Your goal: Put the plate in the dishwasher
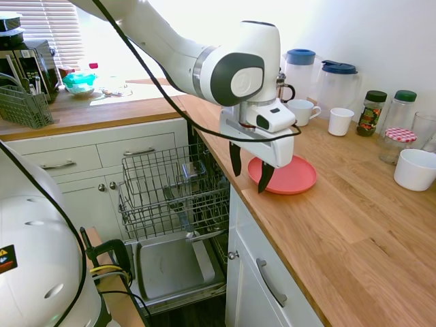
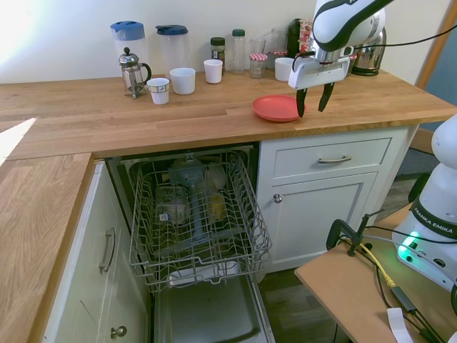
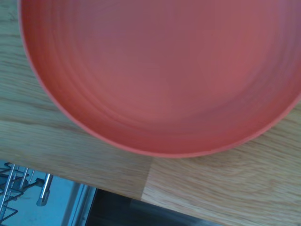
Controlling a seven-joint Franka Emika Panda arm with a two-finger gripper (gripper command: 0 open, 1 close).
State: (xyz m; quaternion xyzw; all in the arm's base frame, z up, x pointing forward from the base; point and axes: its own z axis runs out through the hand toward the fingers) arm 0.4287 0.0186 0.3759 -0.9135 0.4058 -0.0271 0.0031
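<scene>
Wooden desk (image 1: 354, 225) runs along the wall and carries everything; landmark is the plate. Dishwasher (image 2: 196, 214) sits open below the desk, off to the side of the plate, with its grey wire rack (image 1: 174, 191) pulled out over the dropped door panel (image 1: 174, 266). Rack already holds some glassware and dishes, too cluttered to name.

Coral-red plate (image 1: 289, 176) lies flat on the desk, close to the front edge, right beside the dishwasher opening. Wrist view shows its rim just inside the desk edge, rack wires below.

Claw (image 1: 248, 174) hovers at the plate's near rim, fingers spread apart, nothing held. One finger seems over the rim, the other off the desk edge side; no contact with the plate.

Step in hand: approach for the grasp, plate not yet picked up. Next move probably calls for lowering so the fingers straddle the rim, pinching it, then lifting and carrying toward the rack. Flat thin plate, so a rim pinch could slip.

Behind the plate, well apart: two jugs with blue lids (image 2: 153, 46), white cups (image 2: 183, 80), jars. Jar labels too small to read. Only readable print: "FRANKA EMIKA" on a white robot base at the second exterior view's edge.
</scene>
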